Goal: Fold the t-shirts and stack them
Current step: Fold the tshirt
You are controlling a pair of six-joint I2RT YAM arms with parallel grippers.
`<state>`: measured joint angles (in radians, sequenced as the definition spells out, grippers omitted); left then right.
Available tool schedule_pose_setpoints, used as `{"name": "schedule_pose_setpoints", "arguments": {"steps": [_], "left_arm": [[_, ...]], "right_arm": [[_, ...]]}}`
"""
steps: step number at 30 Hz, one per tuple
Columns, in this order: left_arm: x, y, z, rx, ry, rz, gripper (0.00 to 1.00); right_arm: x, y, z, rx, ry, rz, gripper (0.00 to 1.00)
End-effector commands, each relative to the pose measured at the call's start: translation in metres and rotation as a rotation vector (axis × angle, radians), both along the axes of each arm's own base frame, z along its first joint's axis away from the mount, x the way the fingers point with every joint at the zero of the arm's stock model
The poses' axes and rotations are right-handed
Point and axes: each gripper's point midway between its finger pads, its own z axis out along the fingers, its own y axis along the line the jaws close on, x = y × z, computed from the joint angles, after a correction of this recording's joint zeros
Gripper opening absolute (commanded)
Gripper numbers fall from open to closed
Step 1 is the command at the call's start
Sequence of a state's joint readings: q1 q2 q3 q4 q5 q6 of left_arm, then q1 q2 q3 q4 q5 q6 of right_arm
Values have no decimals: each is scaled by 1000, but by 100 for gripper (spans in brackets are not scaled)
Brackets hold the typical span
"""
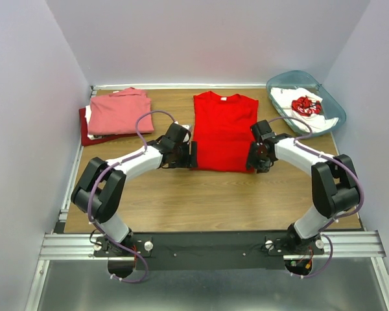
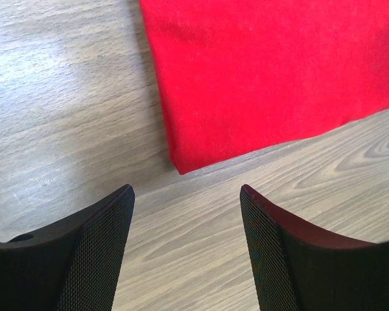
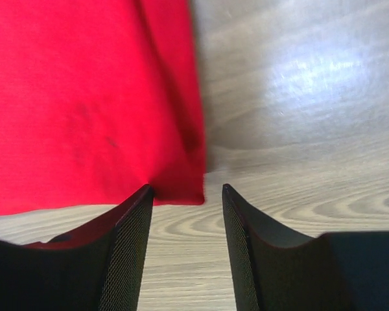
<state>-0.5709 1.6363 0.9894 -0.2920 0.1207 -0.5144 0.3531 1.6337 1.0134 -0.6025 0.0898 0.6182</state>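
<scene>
A bright red t-shirt (image 1: 223, 129) lies flat in the middle of the table, neck at the far end and sleeves folded in. My left gripper (image 1: 193, 155) stands open at its near left corner. In the left wrist view that corner of the red t-shirt (image 2: 272, 71) lies just ahead of my left gripper (image 2: 187, 189), with bare wood between the fingers. My right gripper (image 1: 251, 159) is open at the near right corner. In the right wrist view the red t-shirt (image 3: 78, 97) ends at the tips of my right gripper (image 3: 185, 188), its corner between the two fingertips.
At the back left a folded salmon-pink t-shirt (image 1: 120, 111) lies on a darker red one (image 1: 84, 133). A translucent teal bin (image 1: 337, 107) at the back right holds a white t-shirt with red print (image 1: 305, 105). White walls enclose the table on three sides.
</scene>
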Motion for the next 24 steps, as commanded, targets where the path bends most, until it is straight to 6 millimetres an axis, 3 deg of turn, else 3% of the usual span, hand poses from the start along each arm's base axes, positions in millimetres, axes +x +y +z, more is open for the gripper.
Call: {"name": "schedule_pose_setpoints", "arguments": {"steps": [1, 8, 18, 24], "left_arm": [[1, -5, 13, -32, -27, 3, 74], [7, -9, 17, -39, -37, 1, 74], [18, -3, 3, 25, -29, 42, 73], [20, 0, -8, 79, -9, 55, 67]], "right_arm": [[-10, -11, -18, -37, 34, -27, 53], [-12, -14, -26, -43, 43, -21, 41], [-13, -17, -41, -46, 53, 13, 22], [-17, -16, -42, -32, 56, 12, 18]]}}
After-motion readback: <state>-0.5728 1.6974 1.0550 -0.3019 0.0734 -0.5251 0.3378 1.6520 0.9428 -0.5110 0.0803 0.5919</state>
